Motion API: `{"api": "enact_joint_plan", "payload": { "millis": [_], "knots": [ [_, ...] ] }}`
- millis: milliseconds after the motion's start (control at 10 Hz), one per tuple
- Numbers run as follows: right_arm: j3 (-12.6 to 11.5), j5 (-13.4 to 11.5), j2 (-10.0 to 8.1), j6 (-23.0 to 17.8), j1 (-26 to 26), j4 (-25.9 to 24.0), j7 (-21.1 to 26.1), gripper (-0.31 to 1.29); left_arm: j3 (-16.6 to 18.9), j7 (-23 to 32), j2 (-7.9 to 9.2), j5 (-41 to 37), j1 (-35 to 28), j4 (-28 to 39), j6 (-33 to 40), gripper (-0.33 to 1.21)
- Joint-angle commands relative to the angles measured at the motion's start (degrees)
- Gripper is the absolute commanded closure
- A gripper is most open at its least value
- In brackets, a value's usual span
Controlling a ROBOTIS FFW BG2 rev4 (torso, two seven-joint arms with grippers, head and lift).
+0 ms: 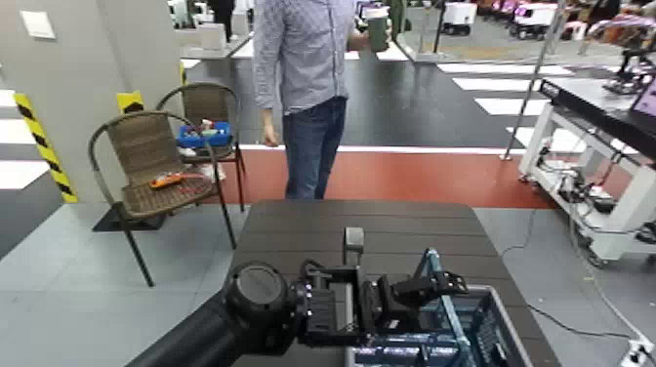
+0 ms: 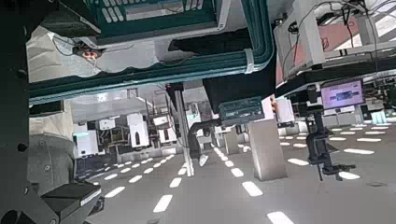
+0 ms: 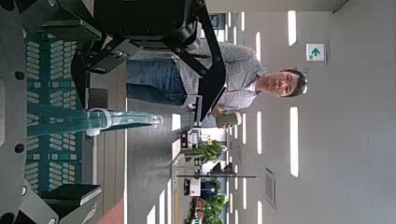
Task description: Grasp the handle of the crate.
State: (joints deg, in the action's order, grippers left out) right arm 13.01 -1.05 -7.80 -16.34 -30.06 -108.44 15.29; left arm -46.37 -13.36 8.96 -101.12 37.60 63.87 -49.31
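Observation:
The dark blue-grey lattice crate sits at the table's near right corner. Its teal-blue handle stands raised over it. My left gripper reaches in from the left at the handle's far end. In the left wrist view the handle runs between the open fingers, nearer one of them, with the crate behind it. My right gripper shows only in its own wrist view. It is open, with the handle just beyond its fingertips and the crate's lattice beside it.
The table is dark and slatted. A person stands at the far edge. Two wicker chairs at the left hold a small blue tray and an orange tool.

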Motion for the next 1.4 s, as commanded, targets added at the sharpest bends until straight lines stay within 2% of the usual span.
{"api": "enact_joint_plan", "payload": {
  "millis": [100, 600, 700, 800, 900, 1100, 1400],
  "knots": [
    [0.0, 0.0, 0.06, 0.0, 0.1, 0.1, 0.0, 0.15, -2.3, 0.0, -0.17, -0.9, 0.3, -0.8, 1.9, 0.12],
    [0.4, 0.1, -0.2, 0.1, 0.5, 0.3, -0.1, 0.15, -5.2, -0.4, -0.44, -2.6, 1.7, -1.8, 4.7, 0.2],
    [0.4, 0.1, -0.2, 0.1, 0.5, 0.3, 0.0, 0.15, -5.3, -0.5, -0.52, -2.6, 1.7, -2.2, 5.3, 0.4],
    [0.4, 0.1, -0.2, 0.0, 0.5, 0.3, -0.1, 0.15, -5.4, -0.7, -0.52, -2.6, 1.7, -2.7, 5.7, 0.79],
    [0.4, 0.1, -0.2, -0.1, 0.5, 0.3, 0.0, 0.15, -5.4, -0.9, -0.52, -2.6, 1.8, -3.1, 6.1, 0.84],
    [0.4, 0.2, -0.2, -0.1, 0.5, 0.4, -0.1, 0.15, -5.3, -1.3, -0.52, -2.6, 1.8, -3.4, 6.3, 1.12],
    [0.4, 0.1, -0.2, -0.1, 0.5, 0.4, -0.1, 0.15, -5.1, -2.0, -0.52, -2.6, 1.7, -3.7, 6.2, 1.19]
  ]
}}
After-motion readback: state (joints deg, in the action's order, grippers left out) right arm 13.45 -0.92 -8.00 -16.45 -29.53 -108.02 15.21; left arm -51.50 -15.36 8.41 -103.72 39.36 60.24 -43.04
